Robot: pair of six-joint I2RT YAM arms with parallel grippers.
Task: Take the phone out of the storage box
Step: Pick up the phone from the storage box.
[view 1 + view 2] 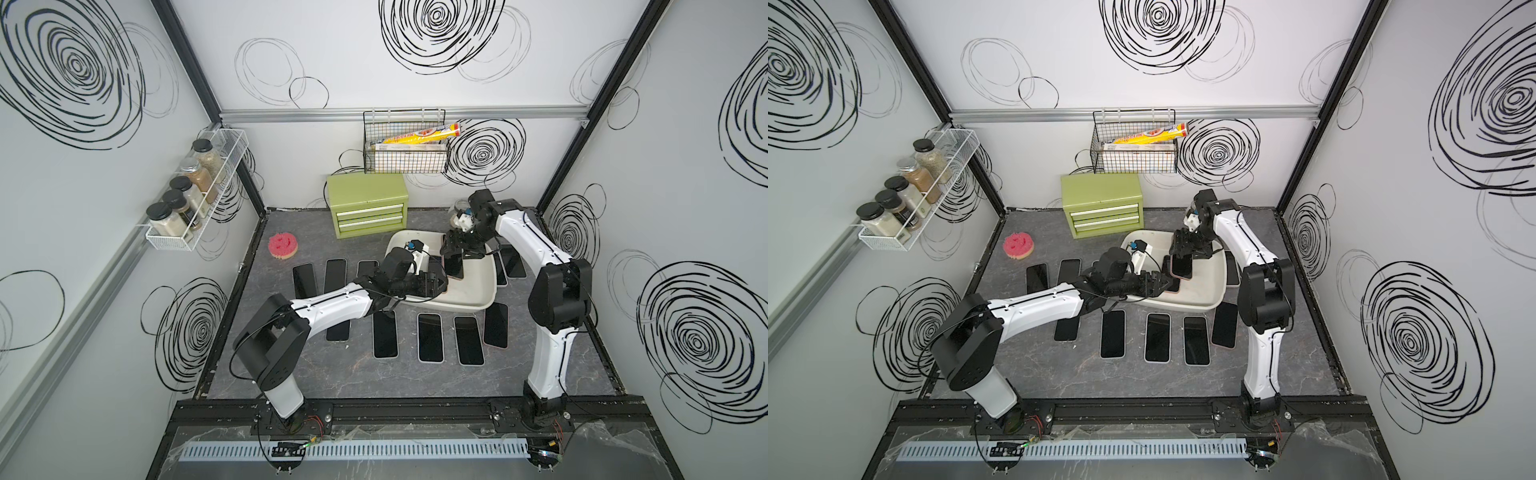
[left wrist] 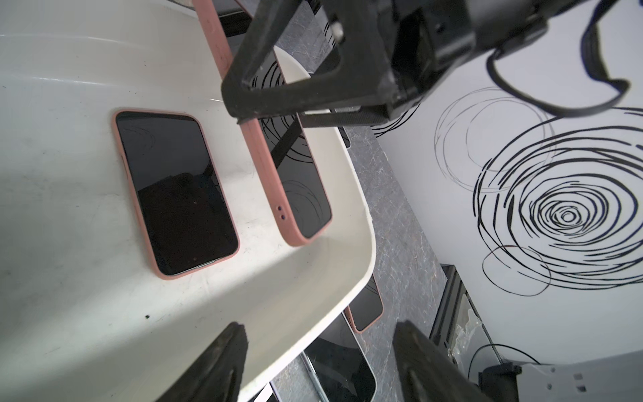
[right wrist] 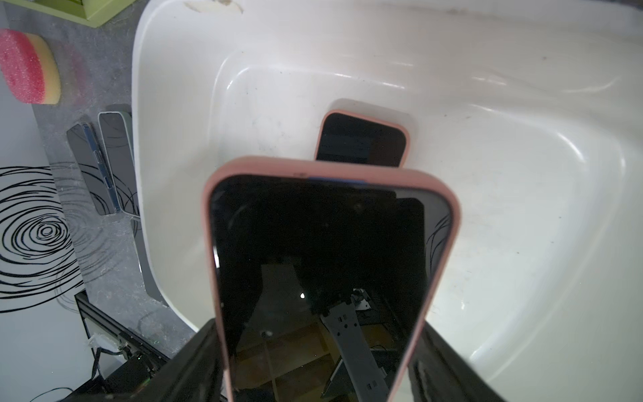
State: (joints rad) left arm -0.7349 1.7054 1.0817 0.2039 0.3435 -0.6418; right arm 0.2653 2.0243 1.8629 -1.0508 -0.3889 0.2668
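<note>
Robot lab cell dressed as a kitchen.
Swirl-printed panels (image 1: 353,62), aluminium framing (image 1: 399,113), spice rack (image 1: 170,242), wire basket (image 1: 405,164).

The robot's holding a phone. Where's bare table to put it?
Bare grey tabletop lies between the front row of dark phones and the black front rail, and between the pink round sponge and green metal chest. Around the white plastic tub it is crowded.

We lose the near end of the held phone (image 3: 323,278), cut off at the picture's edge inside the right pincer (image 3: 320,351). It covers most of the second phone (image 3: 362,139) beyond the pincer, in the storage box (image 3: 522,174).
</note>
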